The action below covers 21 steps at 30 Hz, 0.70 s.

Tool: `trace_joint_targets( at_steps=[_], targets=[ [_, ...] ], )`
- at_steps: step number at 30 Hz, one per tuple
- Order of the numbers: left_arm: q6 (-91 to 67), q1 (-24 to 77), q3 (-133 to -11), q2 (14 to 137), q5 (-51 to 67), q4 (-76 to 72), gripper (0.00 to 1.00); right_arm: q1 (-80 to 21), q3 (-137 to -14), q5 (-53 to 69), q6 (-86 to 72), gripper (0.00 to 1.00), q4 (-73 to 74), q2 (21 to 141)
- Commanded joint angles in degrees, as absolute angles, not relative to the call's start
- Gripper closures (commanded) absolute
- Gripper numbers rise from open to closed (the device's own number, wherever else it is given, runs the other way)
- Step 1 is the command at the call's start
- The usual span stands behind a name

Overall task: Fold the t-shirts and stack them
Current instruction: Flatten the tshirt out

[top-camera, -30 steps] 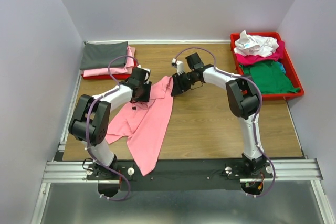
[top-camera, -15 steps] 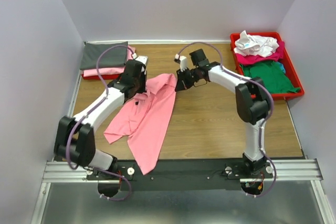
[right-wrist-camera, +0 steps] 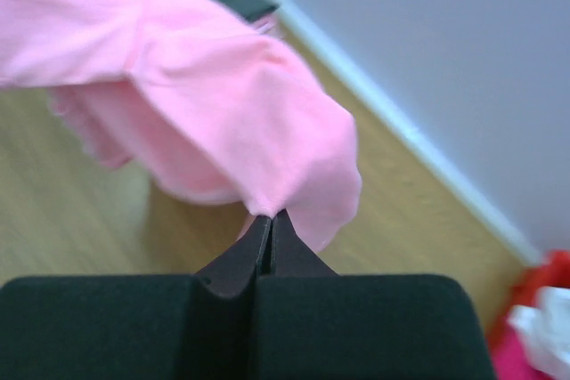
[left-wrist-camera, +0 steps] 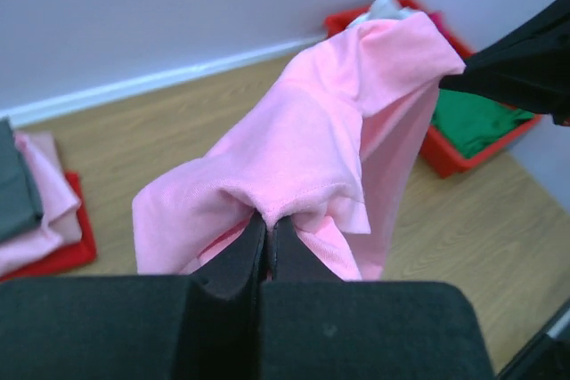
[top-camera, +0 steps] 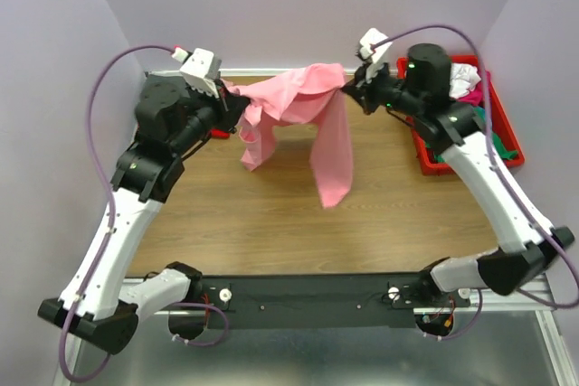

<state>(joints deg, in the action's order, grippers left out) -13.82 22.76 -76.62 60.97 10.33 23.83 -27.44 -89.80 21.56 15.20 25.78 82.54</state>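
Note:
The light pink t-shirt (top-camera: 298,101) hangs in the air above the far half of the table, stretched between both grippers. My left gripper (top-camera: 233,101) is shut on its left end, and the wrist view shows cloth (left-wrist-camera: 303,140) bunched over the closed tips (left-wrist-camera: 267,220). On the right end, my right gripper (top-camera: 348,86) is shut too, pinching a fold (right-wrist-camera: 205,104) at its tips (right-wrist-camera: 270,217). One long part of the shirt (top-camera: 333,164) dangles down toward the wood. More t-shirts, white (top-camera: 466,83) and green (left-wrist-camera: 476,122), lie in the red tray (top-camera: 425,155) at the right.
A folded stack with a dark grey tee (left-wrist-camera: 13,193) over a pink one (left-wrist-camera: 44,211) sits on a red tray (left-wrist-camera: 62,255) at the far left, hidden behind the left arm in the top view. The back wall's white baseboard (right-wrist-camera: 401,126) runs close behind the shirt.
Both grippers closed on the pink t-shirt's top edge and rose, spreading apart. The shirt left the table and now hangs between them.

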Motion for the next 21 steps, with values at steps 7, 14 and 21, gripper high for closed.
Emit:
trace_joint_targets(
  at_steps=[7, 14, 21],
  targets=[
    [-21.87, 23.29, -85.25, 53.01, 29.95, 19.70, 1.00, -23.74, -100.19, 7.74, 31.46, 1.00, 39.10, 68.65],
    [-23.39, 23.20, -87.19, 54.40, 26.57, 17.32, 1.00, -22.59, -107.83, 0.45, 34.10, 1.00, 39.55, 71.71],
    [-23.29, 23.03, -75.43, 62.91, 16.18, 9.42, 1.00, -22.59, -96.03, 2.10, 36.30, 1.00, 32.81, 78.13]
  ],
)
